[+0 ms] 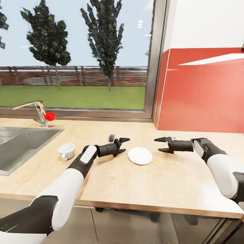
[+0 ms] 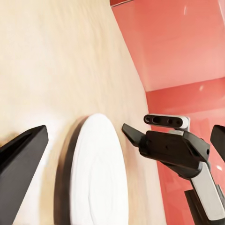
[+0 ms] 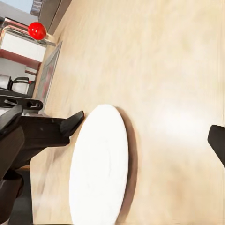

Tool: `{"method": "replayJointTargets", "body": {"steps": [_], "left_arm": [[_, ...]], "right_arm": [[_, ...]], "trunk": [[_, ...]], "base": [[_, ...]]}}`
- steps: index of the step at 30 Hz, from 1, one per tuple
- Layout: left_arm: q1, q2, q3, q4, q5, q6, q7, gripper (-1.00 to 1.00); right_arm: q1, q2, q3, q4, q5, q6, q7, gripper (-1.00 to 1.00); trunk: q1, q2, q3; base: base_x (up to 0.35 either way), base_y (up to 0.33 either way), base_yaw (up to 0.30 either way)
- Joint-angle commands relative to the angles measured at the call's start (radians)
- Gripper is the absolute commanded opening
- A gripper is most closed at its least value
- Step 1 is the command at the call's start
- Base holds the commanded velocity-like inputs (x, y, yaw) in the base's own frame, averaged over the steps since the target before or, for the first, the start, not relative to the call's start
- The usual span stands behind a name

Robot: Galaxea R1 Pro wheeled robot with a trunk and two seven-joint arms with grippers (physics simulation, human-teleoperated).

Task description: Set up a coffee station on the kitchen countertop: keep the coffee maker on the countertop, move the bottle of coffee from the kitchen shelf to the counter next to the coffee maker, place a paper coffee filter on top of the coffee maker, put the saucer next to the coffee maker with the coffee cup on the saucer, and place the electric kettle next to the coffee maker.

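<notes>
Two black claws face each other over the pale wooden table (image 1: pixel 112 183), with the flat round white saucer (image 1: pixel 140 156) lying between them on the table top. The left claw (image 1: pixel 124 144) hangs just beside the saucer's left edge, its two pointed fingers spread wide and holding nothing; whether a fingertip touches the rim I cannot tell. The right claw (image 1: pixel 160 144) hangs near the saucer's far right side, a little apart from it, its fingers also spread wide and empty. In the left wrist view the saucer (image 2: pixel 98 173) shows as a plain glossy white disc with a faint raised ring in the middle, and the right claw (image 2: pixel 133 136) stands beyond it. In the right wrist view the saucer (image 3: pixel 99 164) lies flat, casting a soft shadow, with the left claw (image 3: pixel 70 123) at its far edge.

Farther left, the small white ceramic coffee cup (image 1: pixel 66 150) rests on the table, apart from the saucer, between the left forearm and the steel sink (image 1: pixel 20 145). Behind the sink stands a chrome tap (image 1: pixel 35 110) with a red knob (image 1: pixel 50 116), then the wide window (image 1: pixel 74 54) and the red wall panel (image 1: pixel 203 91).
</notes>
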Motion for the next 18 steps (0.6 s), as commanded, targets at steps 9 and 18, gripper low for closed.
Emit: {"method": "replayJointTargets", "body": {"steps": [9, 18], "left_arm": [[0.000, -0.001, 0.002, 0.001, -0.020, 0.005, 0.001, 1.00], [0.000, -0.001, 0.002, 0.001, -0.020, 0.005, 0.001, 1.00]], "right_arm": [[0.000, 0.002, 0.002, 0.001, 0.011, 0.004, -0.001, 1.00], [0.000, 0.004, 0.002, 0.001, 0.011, 0.004, -0.001, 1.00]], "trunk": [[0.000, 0.000, -0.001], [0.000, 0.000, -0.001]], "base": [[-0.032, -0.027, 0.000], [-0.050, -0.002, 0.000]]}}
